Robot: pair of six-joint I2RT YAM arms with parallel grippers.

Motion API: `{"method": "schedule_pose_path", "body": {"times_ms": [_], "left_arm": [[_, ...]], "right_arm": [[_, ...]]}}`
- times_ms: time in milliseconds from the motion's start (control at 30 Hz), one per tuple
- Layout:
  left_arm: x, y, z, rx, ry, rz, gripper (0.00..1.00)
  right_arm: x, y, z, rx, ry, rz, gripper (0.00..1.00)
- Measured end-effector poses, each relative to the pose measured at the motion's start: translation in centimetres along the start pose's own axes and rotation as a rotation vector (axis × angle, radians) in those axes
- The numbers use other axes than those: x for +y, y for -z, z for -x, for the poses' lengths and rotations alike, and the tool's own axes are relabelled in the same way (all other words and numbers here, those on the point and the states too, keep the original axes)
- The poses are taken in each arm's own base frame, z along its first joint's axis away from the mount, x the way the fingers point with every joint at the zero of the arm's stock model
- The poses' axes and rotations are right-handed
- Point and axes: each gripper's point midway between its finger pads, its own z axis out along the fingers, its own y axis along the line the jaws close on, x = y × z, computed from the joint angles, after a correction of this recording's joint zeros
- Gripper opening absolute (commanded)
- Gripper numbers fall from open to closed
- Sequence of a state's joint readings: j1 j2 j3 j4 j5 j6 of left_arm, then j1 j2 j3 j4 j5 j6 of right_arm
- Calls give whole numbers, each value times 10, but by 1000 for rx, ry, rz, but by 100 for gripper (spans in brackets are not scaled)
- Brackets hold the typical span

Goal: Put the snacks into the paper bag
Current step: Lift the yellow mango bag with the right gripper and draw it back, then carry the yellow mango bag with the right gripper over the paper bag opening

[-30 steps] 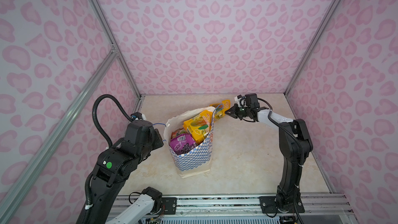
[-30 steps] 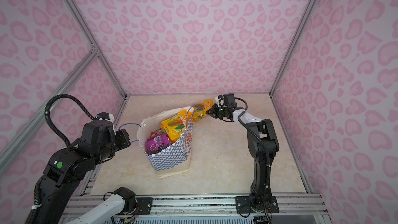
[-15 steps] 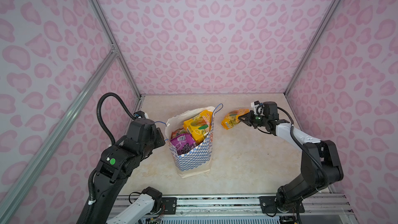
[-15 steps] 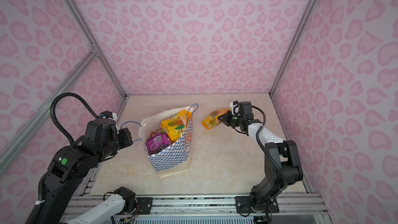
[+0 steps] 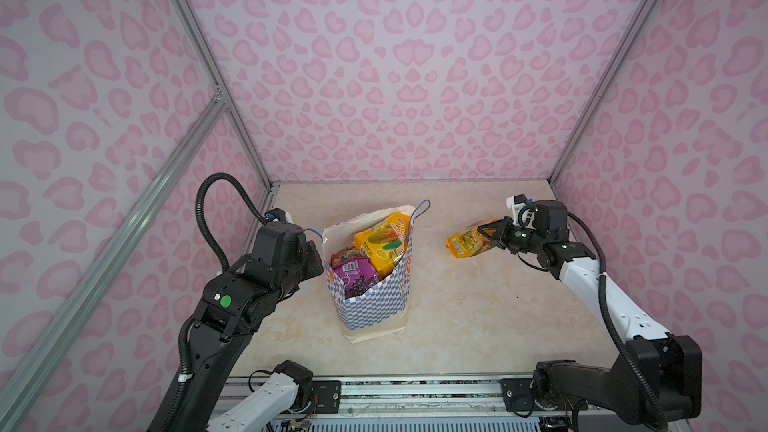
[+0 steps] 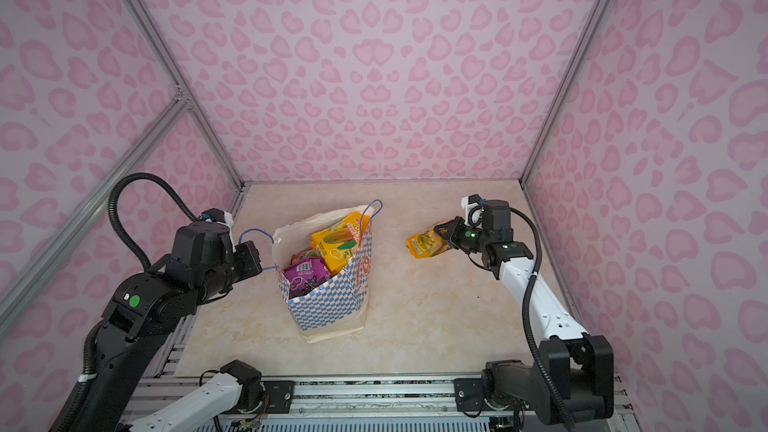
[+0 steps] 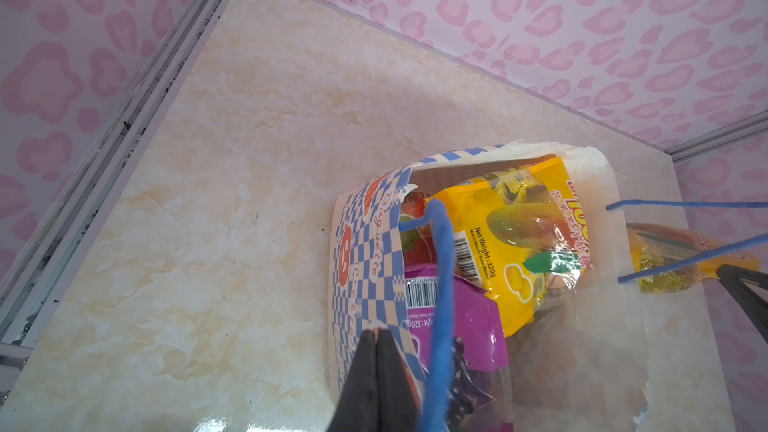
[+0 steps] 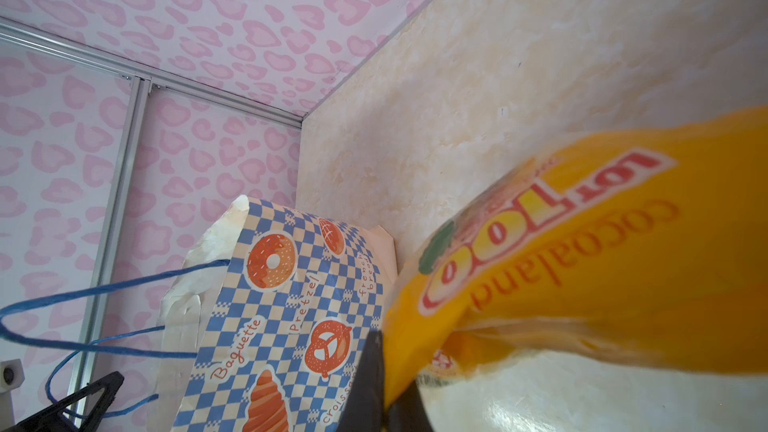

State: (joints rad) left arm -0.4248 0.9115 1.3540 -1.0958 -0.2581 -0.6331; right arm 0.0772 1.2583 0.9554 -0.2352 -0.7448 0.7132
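Paper bag (image 5: 371,305) stands upright mid table (image 5: 490,326), mouth open upward and well filled. A yellow packet (image 5: 380,243) pokes above the right rim, and a purple packet (image 5: 356,275) sits at the near side. The only snack outside it in view is the orange packet (image 5: 465,243), right of the bag and well apart from it. It looks lifted clear of the table.

Key relation: the bag lies left of the right gripper (image 5: 485,236), roughly level in depth. The orange packet's long axis runs left-right, free end pointing at the bag and sagging slightly. The jaws are clamped on its right end. My read: the move is a leftward carry plus a lift. The free end must clear the right rim and the yellow packet standing against it, then drop in. The right arm is nearer and has the load.

Left gripper (image 6: 254,259) sits just left of the bag, fingers (image 7: 376,367) pressed together. Blue handle cord (image 6: 254,231) loops from the left rim to it; can't tell if the cord is actually pinched. Other handle (image 5: 420,211) stands up at the right rim, in the packet's path, so snag risk.
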Motion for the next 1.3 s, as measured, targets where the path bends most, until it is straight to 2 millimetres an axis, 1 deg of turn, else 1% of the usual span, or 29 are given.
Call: {"method": "schedule_pose_path", "body": {"times_ms": [167,400,567,667,800,967,1033,1167,1233,1300], "left_arm": [[1,-7,-5,10,-9,7,5],[1,-7,-5,9,-9,3,5],[1,-7,-5,9,-9,3,5],[1,-7,-5,9,-9,3,5],[1,-7,-5,10,-9,3,5],[0,-9,-6,16,-11,5,5],[0,-9,-6,18,-11,3,5],[-1,-9,-7,22,-11,-3,5],[-1,-10,-8,25,-10,-5,5],[-1,-10,-9,26,-10,-6,4]], "right_arm": [[20,20,4,-29,29,5,0],[52,48,15,-81,61,23,0],[84,69,24,-125,100,60,0],[104,79,26,-149,131,83,0],[132,90,32,-174,171,116,0],[163,91,33,-160,208,144,0],[180,92,34,-158,228,161,0],[233,95,32,-152,308,247,0],[259,93,28,-144,349,287,0],[285,89,18,-121,388,327,0]]}}
